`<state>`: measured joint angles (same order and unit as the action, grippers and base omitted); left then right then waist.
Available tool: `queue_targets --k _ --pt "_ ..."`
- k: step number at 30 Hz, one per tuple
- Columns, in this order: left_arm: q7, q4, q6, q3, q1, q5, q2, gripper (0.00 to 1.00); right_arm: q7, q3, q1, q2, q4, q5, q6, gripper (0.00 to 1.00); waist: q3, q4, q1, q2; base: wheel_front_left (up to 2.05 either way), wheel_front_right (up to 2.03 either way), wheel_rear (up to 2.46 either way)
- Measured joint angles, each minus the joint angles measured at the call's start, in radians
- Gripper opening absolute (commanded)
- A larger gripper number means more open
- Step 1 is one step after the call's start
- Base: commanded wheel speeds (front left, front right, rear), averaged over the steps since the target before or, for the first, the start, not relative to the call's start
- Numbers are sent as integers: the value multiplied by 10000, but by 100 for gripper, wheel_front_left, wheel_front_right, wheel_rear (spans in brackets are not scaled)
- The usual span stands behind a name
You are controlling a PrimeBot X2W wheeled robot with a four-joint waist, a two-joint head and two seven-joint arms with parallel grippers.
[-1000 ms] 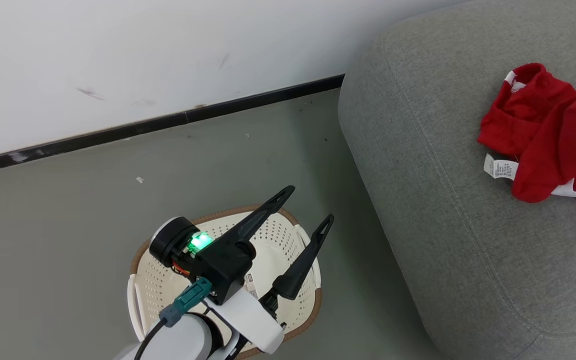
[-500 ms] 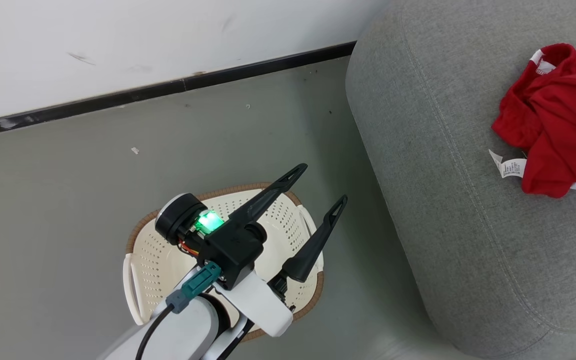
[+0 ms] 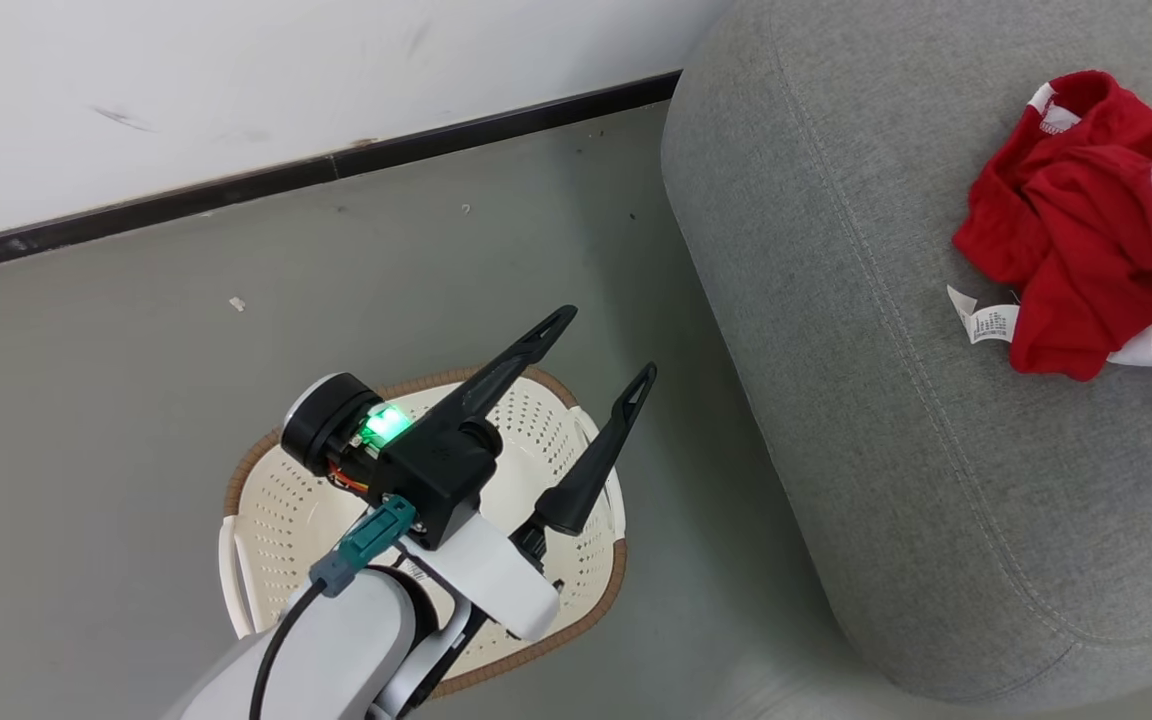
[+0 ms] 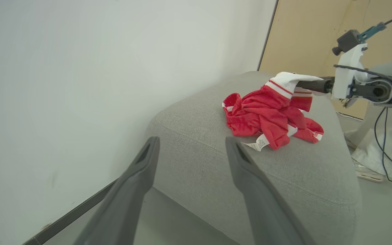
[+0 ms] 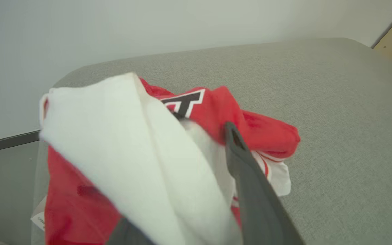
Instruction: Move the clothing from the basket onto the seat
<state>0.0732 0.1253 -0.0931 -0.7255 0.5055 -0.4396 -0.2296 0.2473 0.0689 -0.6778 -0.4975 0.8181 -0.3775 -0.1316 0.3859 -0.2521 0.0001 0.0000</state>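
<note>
Head view: we find the left gripper (image 3: 601,345) above the basket (image 3: 271,520), its two dark fingers spread wide with nothing between them. The basket stands on the grey floor (image 3: 136,350), near the rounded corner of the seat (image 3: 866,400) but not touching it. The clothing (image 3: 1066,230) lies crumpled on top of the seat, well apart from the basket, and its white care label (image 3: 981,320) rests flat on the cushion at the near edge of the heap.

Left wrist view: we see the left gripper's fingers parted and pointing toward the seat. The red heap sits on the cushion top. One white-banded end is lifted and draped over the tip of the right gripper (image 4: 301,84), which reaches in level from the right.

Right wrist view: a broad white band of the clothing lies across the gripper, with red fabric and a black-and-white letter mark behind it. One finger (image 5: 247,177) shows clear of the cloth, while the other is buried under the white band. We cannot tell whether this claw pinches the fabric or stands apart from it.
</note>
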Motion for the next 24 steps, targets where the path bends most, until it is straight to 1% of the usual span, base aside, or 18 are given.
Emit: queue_targets --k 5,8,15,19,24 --pt "138 -159 -8 96 -5 -71 -35 100 4 171 397 75 -73 2 0 100 -102 -110 0 0 0 0 0" --pt "274 -209 -25 234 -8 -73 -77 100 4 176 562 73 -466 2 0 100 -171 -183 0 0 0 0 0" --pt "523 -456 -378 736 -53 -163 -174 100 6 -12 1394 63 -1363 2 0 100 -352 -337 -1 0 0 0 0" --pt "654 -541 -635 1080 -163 -180 -261 100 6 -435 1888 90 -1847 -46 2 100 -469 -409 0 0 0 0 0" --pt "890 -677 -828 1423 -512 -295 -290 100 6 -882 2298 244 -2742 -38 0 100 -638 -471 0 0 0 0 0"
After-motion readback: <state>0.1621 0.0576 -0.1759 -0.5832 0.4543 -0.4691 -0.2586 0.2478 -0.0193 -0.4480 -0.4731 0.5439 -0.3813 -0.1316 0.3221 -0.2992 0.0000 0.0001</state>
